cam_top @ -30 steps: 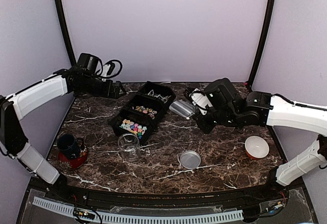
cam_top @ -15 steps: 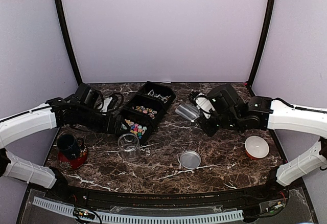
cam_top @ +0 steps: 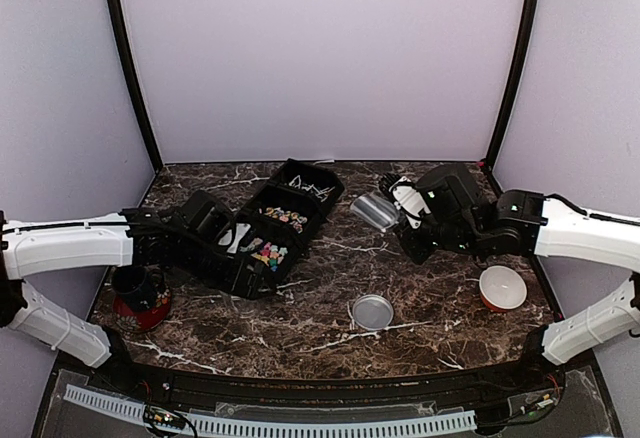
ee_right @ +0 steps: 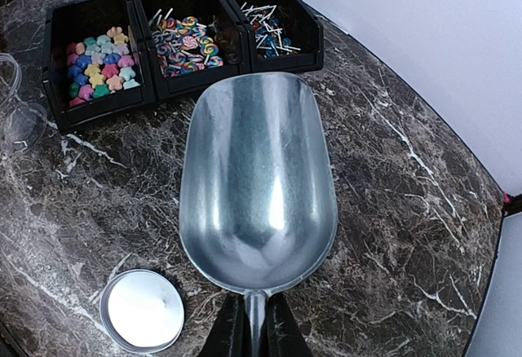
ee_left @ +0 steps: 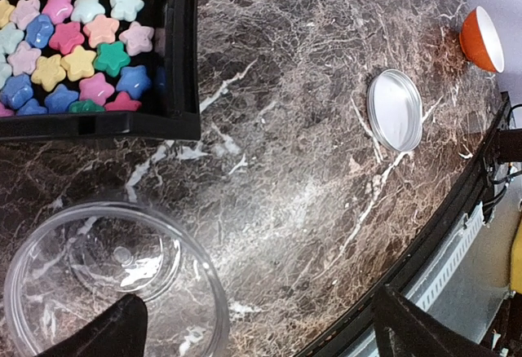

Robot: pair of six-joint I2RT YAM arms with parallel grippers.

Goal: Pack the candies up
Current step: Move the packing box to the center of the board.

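Note:
The candies point(ee_left: 73, 55) are small star-shaped sweets in mixed colours, lying in the nearest compartment of a black bin tray point(cam_top: 300, 180); they also show as candies point(ee_right: 99, 65) and candies point(cam_top: 268, 251). A clear glass jar point(ee_left: 106, 284) stands upright just in front of that compartment. My left gripper point(ee_left: 261, 337) hangs open and wide above it, one finger point(ee_left: 110, 332) over the jar's mouth, the other far to the right. In the top view the left gripper point(cam_top: 255, 268) hides the jar. My right gripper point(ee_right: 254, 328) is shut on the handle of an empty metal scoop point(ee_right: 257, 178), held in the air right of the tray.
The tray's middle compartment holds swirl lollipops point(ee_right: 188, 47), the far one stick sweets point(ee_right: 265, 31). A round metal lid point(cam_top: 372, 311) lies flat near the front middle. An orange bowl point(cam_top: 502, 286) sits at the right. A dark mug point(cam_top: 135, 283) on a red saucer stands front left.
My left arm has swung from the back left down and forward over the jar, which it now covers in the top view. The right arm with the scoop has drifted slightly right.

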